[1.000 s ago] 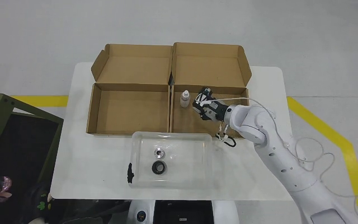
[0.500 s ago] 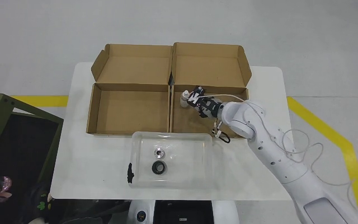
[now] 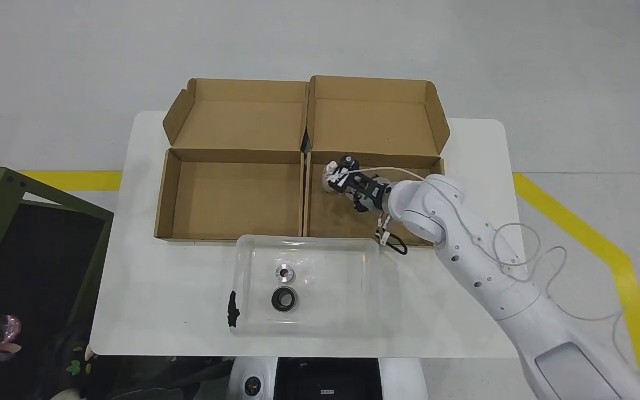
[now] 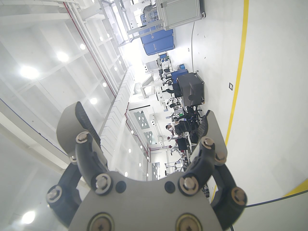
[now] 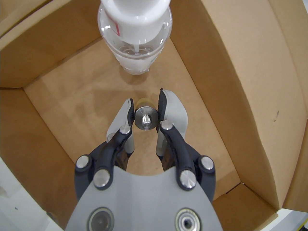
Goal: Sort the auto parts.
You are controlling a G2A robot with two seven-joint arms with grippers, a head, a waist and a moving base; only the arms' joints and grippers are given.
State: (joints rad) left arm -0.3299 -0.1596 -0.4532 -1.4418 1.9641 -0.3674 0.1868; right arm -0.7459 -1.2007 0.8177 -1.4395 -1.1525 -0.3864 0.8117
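My right gripper point(image 5: 146, 111) is shut on a small silver metal cylinder part point(image 5: 146, 119) with a threaded stud, held just above the floor of the right cardboard box point(image 3: 420, 215). In the top view the right gripper point(image 3: 345, 178) sits in that box's left end, close to a clear bottle with a white cap point(image 3: 329, 176). The bottle point(image 5: 134, 29) stands upright just beyond the fingertips. A clear plastic tray point(image 3: 250, 300) in front holds a small silver part point(image 3: 286, 272) and a black ring point(image 3: 286, 298). My left gripper point(image 4: 144, 123) is open, pointing out into the room.
The left cardboard box point(image 3: 232, 197) stands open beside the right one, lids folded back. A small black piece point(image 3: 233, 309) lies at the tray's left edge. The white table point(image 3: 140, 290) has bare room on its left and right sides.
My right gripper has moved left inside the right box with the silver part, ending close to the bottle.
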